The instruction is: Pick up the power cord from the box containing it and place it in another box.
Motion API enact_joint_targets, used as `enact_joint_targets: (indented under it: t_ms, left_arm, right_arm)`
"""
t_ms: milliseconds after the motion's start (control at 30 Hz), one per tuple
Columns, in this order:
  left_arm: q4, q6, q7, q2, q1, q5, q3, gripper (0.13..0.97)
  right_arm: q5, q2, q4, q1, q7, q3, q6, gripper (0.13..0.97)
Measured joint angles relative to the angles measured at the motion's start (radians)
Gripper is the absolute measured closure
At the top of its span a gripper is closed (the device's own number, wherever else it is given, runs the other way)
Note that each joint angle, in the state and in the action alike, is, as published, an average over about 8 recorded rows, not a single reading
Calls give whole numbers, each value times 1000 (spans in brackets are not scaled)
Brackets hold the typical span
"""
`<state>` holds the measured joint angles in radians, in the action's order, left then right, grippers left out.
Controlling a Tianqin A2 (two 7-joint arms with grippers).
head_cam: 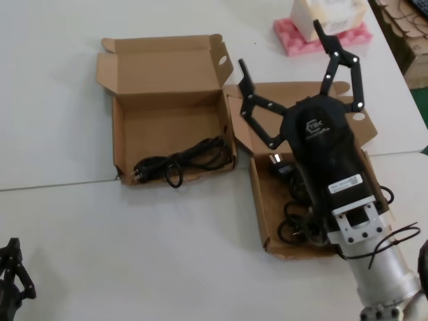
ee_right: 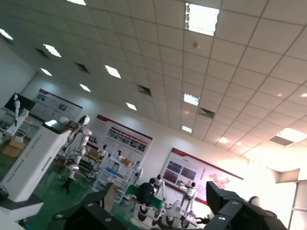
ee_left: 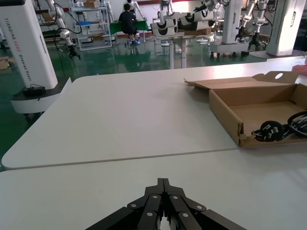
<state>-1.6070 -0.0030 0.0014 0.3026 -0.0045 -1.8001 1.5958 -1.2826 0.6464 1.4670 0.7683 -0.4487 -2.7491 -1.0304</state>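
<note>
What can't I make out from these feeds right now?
- Head view: the open right gripper and its arm cover most of the right-hand box, so its cables show only in part.
- Head view: the corner cuts off the left gripper.
- Left wrist view: the edge crops the left-hand box and most of the power cord.
- Right wrist view: only the ceiling and the room beyond, no table.
</note>
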Motion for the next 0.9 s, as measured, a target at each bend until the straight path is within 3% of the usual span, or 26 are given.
enact_joint_targets:
  t_ms: [167,467,700,900]
  left_arm:
    - [0,0,0,0,0,0,0,933]
    - [1,0,0,0,1,0,1,919]
    - [2,1,0,-1,1,0,1,882]
    - [2,1,0,-1,1,0,1,795]
  right_arm:
    - [-12,12,31,-25,0,31,20,391]
    - [-66,-27,40,-103,0,150,127,238]
    - [-114,-61,50,-174,0,256,224,205]
    - [-156,-91,59,-236,0,349,307,151]
